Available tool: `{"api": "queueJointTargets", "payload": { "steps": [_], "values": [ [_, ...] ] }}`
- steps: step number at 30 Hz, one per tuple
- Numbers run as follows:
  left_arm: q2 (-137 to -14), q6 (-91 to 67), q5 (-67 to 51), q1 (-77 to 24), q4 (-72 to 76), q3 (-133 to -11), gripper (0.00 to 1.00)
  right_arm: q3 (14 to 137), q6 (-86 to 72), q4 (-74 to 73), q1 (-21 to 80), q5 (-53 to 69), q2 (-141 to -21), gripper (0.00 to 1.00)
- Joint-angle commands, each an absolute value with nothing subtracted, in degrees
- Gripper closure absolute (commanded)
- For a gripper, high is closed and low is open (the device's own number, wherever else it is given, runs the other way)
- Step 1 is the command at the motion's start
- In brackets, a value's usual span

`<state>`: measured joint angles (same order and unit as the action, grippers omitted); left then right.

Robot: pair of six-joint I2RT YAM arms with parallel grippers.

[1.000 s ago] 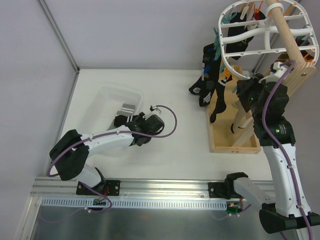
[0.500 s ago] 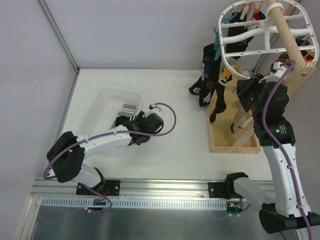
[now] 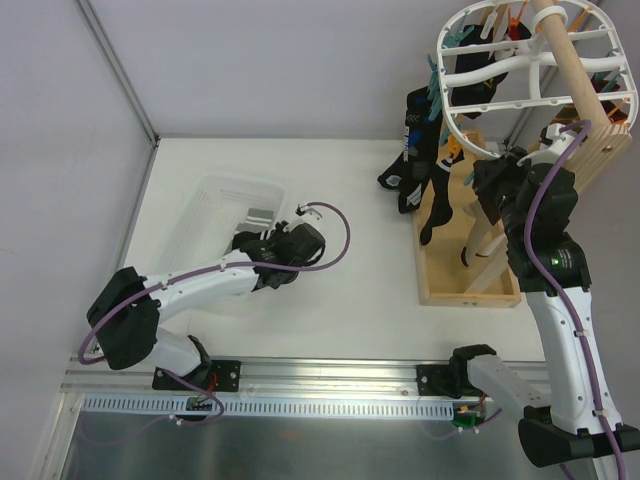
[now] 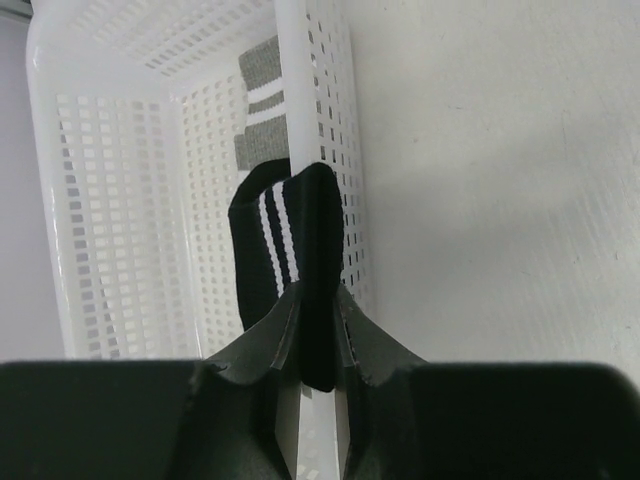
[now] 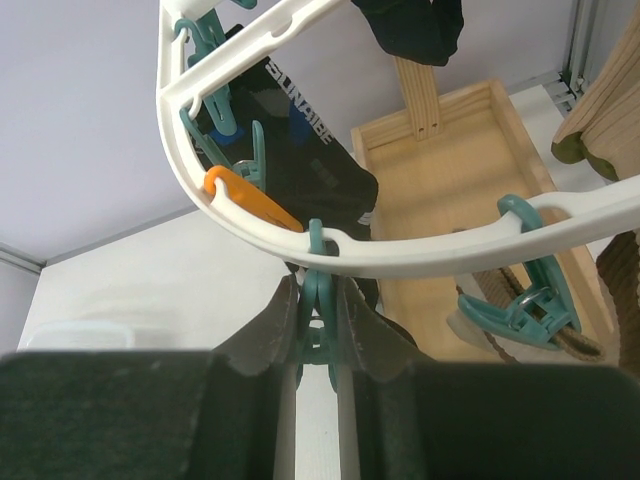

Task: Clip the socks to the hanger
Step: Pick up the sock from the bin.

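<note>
My left gripper (image 4: 318, 330) is shut on a black sock with white stripes (image 4: 290, 250), held over the right rim of the white mesh basket (image 4: 120, 200); it shows by the basket in the top view (image 3: 258, 243). A grey sock with white stripes (image 4: 262, 110) lies inside the basket. My right gripper (image 5: 318, 320) is shut on a teal peg (image 5: 318, 300) that hangs from the white oval hanger (image 5: 250, 225). The hanger (image 3: 590, 40) hangs at the top right, with several black socks (image 3: 425, 170) clipped to it.
The wooden pole stand (image 3: 470, 270) with its tray base stands at the right, beside the right arm. An orange peg (image 5: 250, 200) and other teal pegs (image 5: 520, 300) ring the hanger. A metal rail (image 3: 320, 385) runs along the near edge.
My left arm has shifted slightly left and back toward the basket with the black sock. The right arm has not moved.
</note>
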<state>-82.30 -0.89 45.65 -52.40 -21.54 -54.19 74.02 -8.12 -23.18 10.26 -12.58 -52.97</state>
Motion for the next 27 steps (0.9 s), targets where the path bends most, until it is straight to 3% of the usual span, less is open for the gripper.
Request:
{"api": "queueJointTargets", "payload": {
  "steps": [1, 9, 27],
  "values": [
    [-76.7, -1.6, 47.2, -51.8, -21.6, -57.5, 1.0, 76.2, -8.8, -25.0, 10.0, -10.5, -53.6, 0.99],
    [-69.7, -2.0, 41.5, -50.1, -21.6, -58.2, 1.0, 76.1, -9.2, -25.0, 9.9, -9.9, -53.9, 0.99],
    [-73.3, -12.9, 38.6, -49.8, -23.0, -58.0, 1.0, 75.6, -8.8, -25.5, 9.9, -10.3, -52.9, 0.99]
  ]
}}
